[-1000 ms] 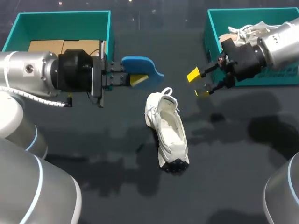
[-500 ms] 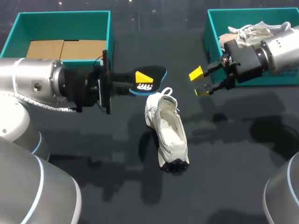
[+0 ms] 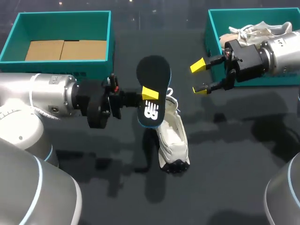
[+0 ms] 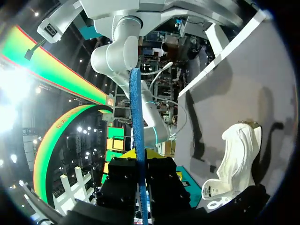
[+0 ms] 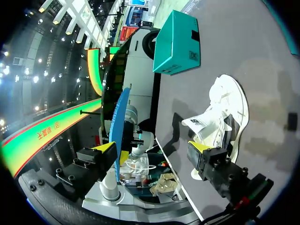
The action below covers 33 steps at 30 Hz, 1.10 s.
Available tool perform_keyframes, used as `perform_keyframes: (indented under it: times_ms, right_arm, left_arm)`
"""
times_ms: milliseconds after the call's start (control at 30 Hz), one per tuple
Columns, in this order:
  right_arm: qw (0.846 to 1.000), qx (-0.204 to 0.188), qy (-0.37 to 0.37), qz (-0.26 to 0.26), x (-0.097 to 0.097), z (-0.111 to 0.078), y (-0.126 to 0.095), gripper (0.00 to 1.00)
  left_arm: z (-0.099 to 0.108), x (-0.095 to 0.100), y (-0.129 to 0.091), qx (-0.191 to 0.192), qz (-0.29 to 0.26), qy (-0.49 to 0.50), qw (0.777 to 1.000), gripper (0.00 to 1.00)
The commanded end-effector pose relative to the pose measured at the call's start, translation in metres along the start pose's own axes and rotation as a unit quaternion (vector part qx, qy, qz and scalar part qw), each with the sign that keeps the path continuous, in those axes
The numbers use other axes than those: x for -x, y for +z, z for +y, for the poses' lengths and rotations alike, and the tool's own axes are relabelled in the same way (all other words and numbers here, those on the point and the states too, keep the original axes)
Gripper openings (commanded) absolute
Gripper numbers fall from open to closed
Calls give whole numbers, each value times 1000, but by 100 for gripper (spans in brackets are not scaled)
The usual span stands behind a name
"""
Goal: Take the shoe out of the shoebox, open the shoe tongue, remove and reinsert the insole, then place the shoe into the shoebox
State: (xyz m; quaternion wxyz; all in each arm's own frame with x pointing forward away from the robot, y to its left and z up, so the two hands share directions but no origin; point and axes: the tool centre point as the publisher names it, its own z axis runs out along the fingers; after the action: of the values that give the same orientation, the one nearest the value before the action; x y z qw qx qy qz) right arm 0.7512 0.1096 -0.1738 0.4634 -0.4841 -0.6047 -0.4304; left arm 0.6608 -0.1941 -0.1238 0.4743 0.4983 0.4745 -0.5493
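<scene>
1 insole is clamped in the left jaws above the shoe, long axes nearly aligned; the right jaws are spread, empty, beside the shoe.

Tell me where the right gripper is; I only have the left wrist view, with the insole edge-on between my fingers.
Observer: The right gripper hangs open beside the right shoebox, apart from the insole.
Operator: Is the insole over the shoe?
Observer: In the head view it overlaps the white shoe's laced end; its height I cannot tell.
Operator: What is in the left shoebox?
Observer: Only cardboard shows in the left shoebox.
</scene>
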Motion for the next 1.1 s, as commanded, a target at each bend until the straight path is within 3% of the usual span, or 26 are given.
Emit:
perform_keyframes:
  times_ms: [33,167,267,533,1100]
  right_arm:
    - [1000,-1,0,-1,0,1,2,100]
    - [1000,-1,0,-1,0,1,2,100]
    - [1000,8,-14,-10,-6,3,7,100]
    - [998,25,-52,-16,-10,-3,20,100]
    - [996,-3,-90,-10,-15,4,58,100]
  left_arm:
    - [-1,-1,4,4,-3,21,1000,0]
    - [-1,-1,4,4,-3,21,1000,0]
    - [6,-14,8,20,6,10,1000,0]
    - [19,-24,19,41,33,22,998,0]
    - [34,-38,34,70,57,22,996,0]
